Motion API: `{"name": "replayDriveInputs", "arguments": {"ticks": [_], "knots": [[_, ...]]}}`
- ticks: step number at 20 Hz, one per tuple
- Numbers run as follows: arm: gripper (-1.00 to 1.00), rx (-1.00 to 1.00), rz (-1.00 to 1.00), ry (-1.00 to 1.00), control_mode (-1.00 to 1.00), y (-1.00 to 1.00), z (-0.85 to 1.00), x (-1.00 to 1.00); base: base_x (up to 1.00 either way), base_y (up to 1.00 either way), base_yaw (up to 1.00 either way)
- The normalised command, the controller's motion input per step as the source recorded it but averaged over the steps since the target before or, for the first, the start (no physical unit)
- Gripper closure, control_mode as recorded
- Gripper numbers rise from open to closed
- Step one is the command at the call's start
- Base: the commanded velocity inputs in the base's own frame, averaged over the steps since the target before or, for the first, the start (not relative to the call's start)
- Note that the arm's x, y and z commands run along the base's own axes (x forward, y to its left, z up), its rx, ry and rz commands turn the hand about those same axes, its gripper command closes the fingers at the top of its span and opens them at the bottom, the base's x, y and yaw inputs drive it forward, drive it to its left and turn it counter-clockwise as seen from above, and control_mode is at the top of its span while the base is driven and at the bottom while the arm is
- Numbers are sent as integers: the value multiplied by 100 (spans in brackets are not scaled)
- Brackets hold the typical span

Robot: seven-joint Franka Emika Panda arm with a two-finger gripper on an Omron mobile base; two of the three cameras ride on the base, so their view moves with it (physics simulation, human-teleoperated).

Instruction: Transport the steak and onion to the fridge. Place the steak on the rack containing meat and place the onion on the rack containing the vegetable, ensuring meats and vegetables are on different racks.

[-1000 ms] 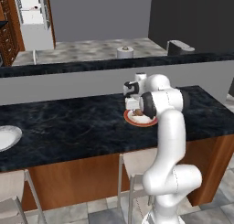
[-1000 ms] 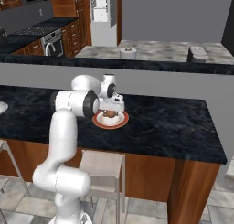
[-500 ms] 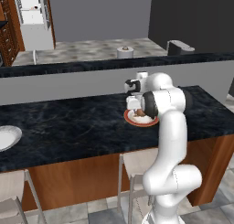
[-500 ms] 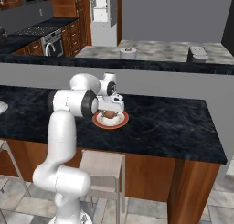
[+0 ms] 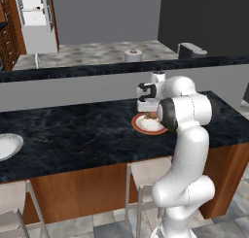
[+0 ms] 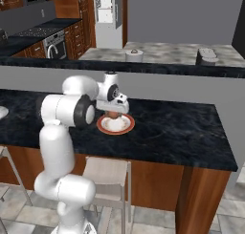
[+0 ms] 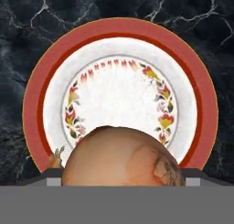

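My gripper (image 5: 147, 110) hangs just over a red-rimmed white plate (image 5: 148, 126) on the dark marble counter. It is shut on the onion (image 7: 123, 159), a tan-brown ball that sits between the fingers close to the hand camera. From the right base view the onion (image 6: 112, 114) shows under the hand, above the plate (image 6: 115, 125). The plate's flowered middle (image 7: 121, 99) is bare. The steak is out of view. The fridge (image 5: 34, 11) stands open far off at the back left, its white shelves showing; the right base view has the fridge (image 6: 106, 6) at the top.
A raised grey ledge (image 5: 73, 89) runs behind the counter. On the rear counter stand a small white roll (image 5: 132, 55) and a grey appliance (image 5: 192, 50). A white bowl (image 5: 7, 147) lies at the counter's left end. Stools (image 5: 146, 171) stand below the counter edge.
The gripper stays over the plate with the onion in it; the whole arm has shifted slightly.
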Motion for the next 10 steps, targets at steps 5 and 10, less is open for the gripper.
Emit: {"name": "replayDriveInputs", "arguments": {"ticks": [5,10], "knots": [[100,0,0,-37,-100,0,54,-60,0,0,0],[100,0,0,-27,-100,0,67,-60,0,0,0]]}}
